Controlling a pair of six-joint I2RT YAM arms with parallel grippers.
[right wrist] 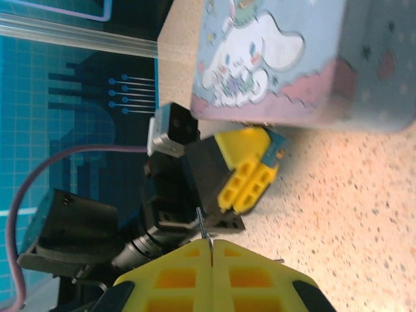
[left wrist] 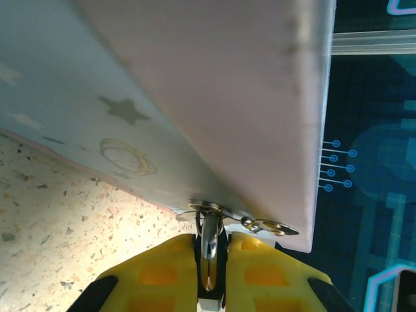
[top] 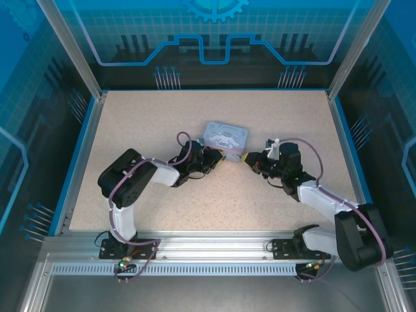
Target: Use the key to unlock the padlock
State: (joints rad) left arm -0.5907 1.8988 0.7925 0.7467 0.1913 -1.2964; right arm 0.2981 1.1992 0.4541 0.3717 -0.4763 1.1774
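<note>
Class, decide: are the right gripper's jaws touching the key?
Touching. The right wrist view shows the right gripper, yellow jaws shut together, with the thin key pinched in the seam between them and poking out.

I counted one tin (top: pixel 225 138), one little padlock (left wrist: pixel 208 260), one skinny key (right wrist: pixel 201 227), one table (top: pixel 130 123), two grippers of mine, left gripper (left wrist: pixel 212 244) and right gripper (right wrist: pixel 211 246), two yellow fingers (left wrist: pixel 162 268) on each
</note>
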